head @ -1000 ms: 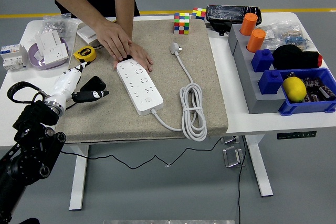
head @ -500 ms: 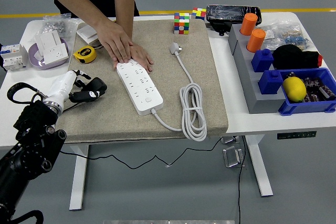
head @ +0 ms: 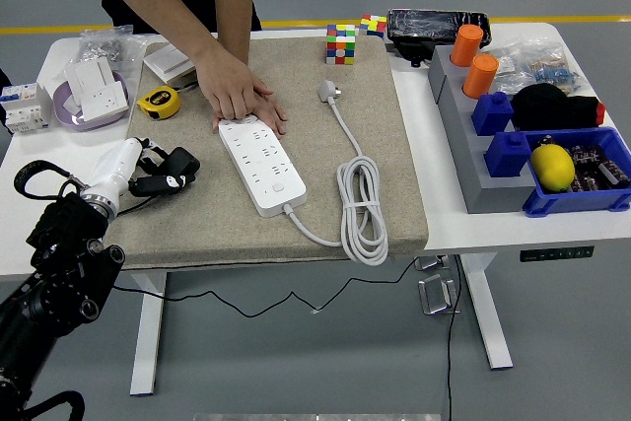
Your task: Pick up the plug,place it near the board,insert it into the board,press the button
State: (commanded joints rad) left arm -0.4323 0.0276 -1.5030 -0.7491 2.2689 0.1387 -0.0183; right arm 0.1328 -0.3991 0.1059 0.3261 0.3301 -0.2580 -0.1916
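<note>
Head view: at centre, a person's hands (head: 237,96) press the far end of the long white board (head: 261,160) on a beige felt mat (head: 385,145). The grey plug (head: 327,92) lies just right, cord coiled. At left, the left hand (head: 163,170) curls on a black object (head: 175,161).

White table (head: 513,229), beige mat (head: 385,194), grey rack (head: 463,135), tape measure (head: 158,101), maybe breaker (head: 22,105).

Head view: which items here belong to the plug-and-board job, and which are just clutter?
Job: white power strip board; grey plug on its white cord; black adapter plug in the left hand; person's hands steadying the strip.

Clutter: yellow tape measure; colourful puzzle cube; orange cylinders; yellow lemon-shaped thing; blue tray.
</note>
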